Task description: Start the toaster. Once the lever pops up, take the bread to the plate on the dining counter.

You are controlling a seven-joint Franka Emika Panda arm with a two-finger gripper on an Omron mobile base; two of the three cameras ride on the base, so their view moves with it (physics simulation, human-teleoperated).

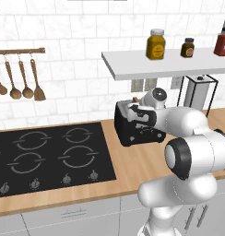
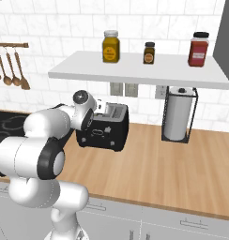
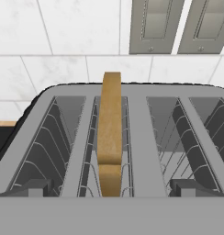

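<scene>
The glossy black toaster (image 1: 128,131) (image 2: 107,129) stands on the wooden wall counter under the shelf. In the hand view I look forward and down over its grey top (image 3: 139,133) with several slots. The tan bread (image 3: 109,133) stands upright in the second slot from the left, its top edge sticking out; a small tan tip of the bread (image 1: 135,99) shows above the toaster. My gripper (image 3: 111,188) (image 1: 138,114) hovers just over the toaster, open, with its fingertips (image 3: 40,187) wide apart on either side of the slice, not touching it. The plate and dining counter are out of view.
A black hob (image 1: 45,154) lies left of the toaster. A paper towel holder (image 2: 178,115) stands to its right. A white shelf (image 2: 135,70) with jars hangs close overhead, with wall sockets (image 3: 178,25) behind the toaster. Wooden spoons (image 1: 20,78) hang at the left.
</scene>
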